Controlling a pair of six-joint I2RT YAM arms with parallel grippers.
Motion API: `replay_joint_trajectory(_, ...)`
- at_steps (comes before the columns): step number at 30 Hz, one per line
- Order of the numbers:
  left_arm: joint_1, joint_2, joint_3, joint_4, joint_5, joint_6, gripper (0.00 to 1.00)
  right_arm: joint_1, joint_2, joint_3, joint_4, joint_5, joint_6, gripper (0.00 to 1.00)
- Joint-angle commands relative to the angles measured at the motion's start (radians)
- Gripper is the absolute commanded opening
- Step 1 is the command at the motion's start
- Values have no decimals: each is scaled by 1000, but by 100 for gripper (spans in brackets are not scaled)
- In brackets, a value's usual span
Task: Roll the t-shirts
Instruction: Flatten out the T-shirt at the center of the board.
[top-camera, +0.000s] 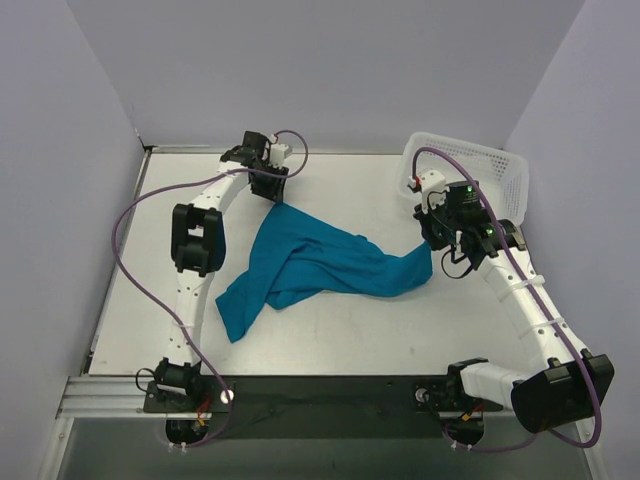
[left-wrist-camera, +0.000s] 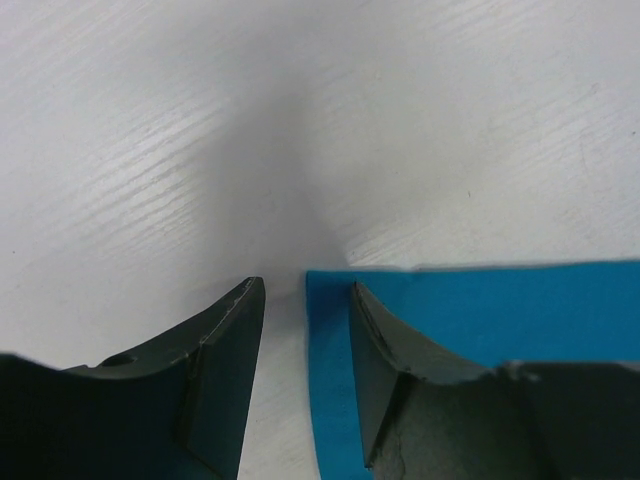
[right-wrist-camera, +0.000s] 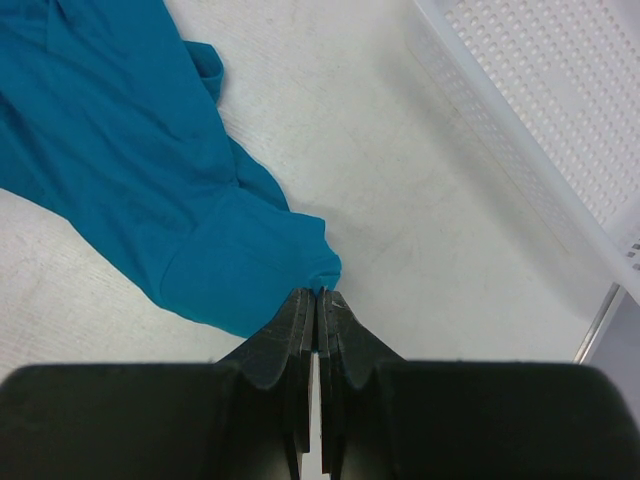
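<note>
White desk (top-camera: 330, 340): is carrying everything and filling the middle of the overhead view.
T-shirt (top-camera: 320, 262): teal soft cloth, is lying bunched and twisted across the centre of the frame. One end is trailing to the lower left, one corner is pointing to the upper centre, and another end is stretching toward centre right. It is not flat, and no roll is showing.
Basket (top-camera: 505, 170): white mesh, is sitting at the upper right, apart from the cloth.
Left arm (top-camera: 200, 240): is reaching to the upper centre-left, by the shirt's upper corner.
Left jaws: are standing partly apart, low over the desk. A straight teal edge (left-wrist-camera: 500, 310) is lying in the gap and under one finger, unpinched.
Right jaws: are pressing shut at centre right, seemingly nipping the tip of the shirt's edge.
Step in hand: probably taking hold of the corners to spread the shirt.
Next move: is calling for the left jaws to close on that edge, then for both arms to draw apart until the cloth is lying flat.
</note>
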Motion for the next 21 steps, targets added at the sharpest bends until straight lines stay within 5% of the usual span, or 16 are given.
replay_joint_trajectory(1, -8, -13, -62, -60, -28, -8, 49, -7, -30, -13, 21, 13, 13, 0)
replay_joint_trajectory(15, -72, 27, -73, -80, -148, 7, 41, -11, -35, -26, 27, 20, 9, 0)
replay_joint_trajectory(21, -74, 33, -82, -101, -137, 36, 26, -16, -32, -33, 36, 17, 10, 0)
